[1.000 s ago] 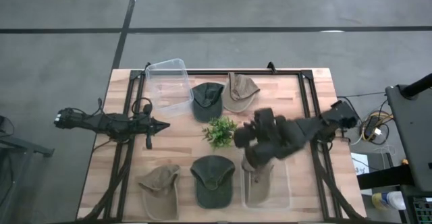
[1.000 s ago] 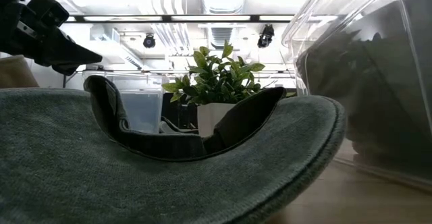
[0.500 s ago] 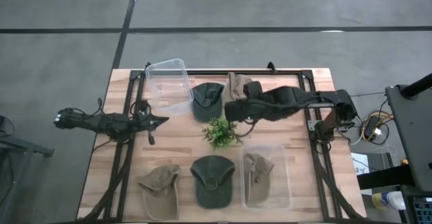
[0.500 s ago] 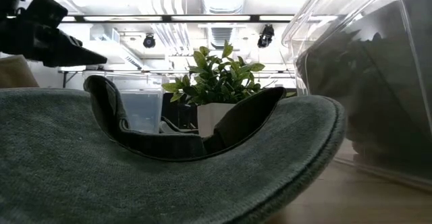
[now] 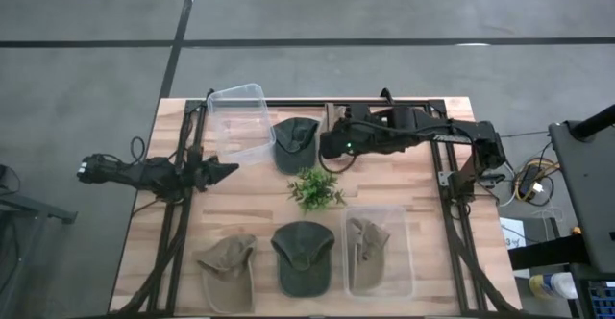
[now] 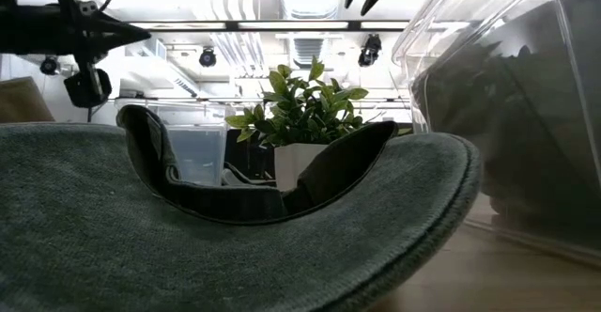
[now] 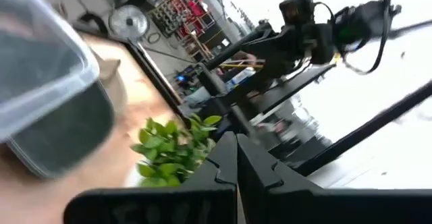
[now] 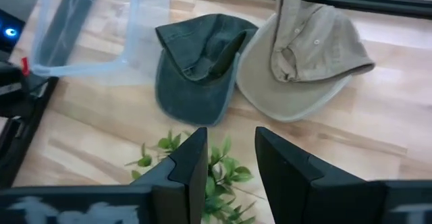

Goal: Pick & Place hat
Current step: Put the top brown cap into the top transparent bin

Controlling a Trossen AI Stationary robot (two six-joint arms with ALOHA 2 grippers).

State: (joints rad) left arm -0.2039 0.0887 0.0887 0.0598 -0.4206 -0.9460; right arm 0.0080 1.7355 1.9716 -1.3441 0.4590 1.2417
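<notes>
Hidden: the right arm is covering most of the tan hat (image 8: 304, 62) in the high view, and only the right wrist view is showing it whole; a green hat (image 6: 188, 246) lying close to the low camera is filling the low view's bottom and blocking the desk behind it.
Hard to make out: the hat inside the near bin (image 5: 378, 252) is showing only as a dim tan shape through the clear plastic; the left wrist view is blurring.
Right arm: it is reaching from 3 o'clock across the desk's far edge, with the right jaws (image 8: 229, 163) hanging over the tan hat and the dark hat (image 8: 196, 65), standing apart and holding nothing.
Left arm: it is lying level at 9 o'clock, with the left jaws (image 5: 223, 170) pressed together, pointing toward the plant (image 5: 312, 188) and sitting just below the far bin (image 5: 240, 122).
Tan hat: it is resting at 12 o'clock, brim down, touching the dark hat on its left.
Other hats: a tan one (image 5: 228, 258) is lying at 7 o'clock, with the green hat at 6 o'clock beside it.
Desk (image 5: 259, 208): pale wood, with the plant standing at its centre.
</notes>
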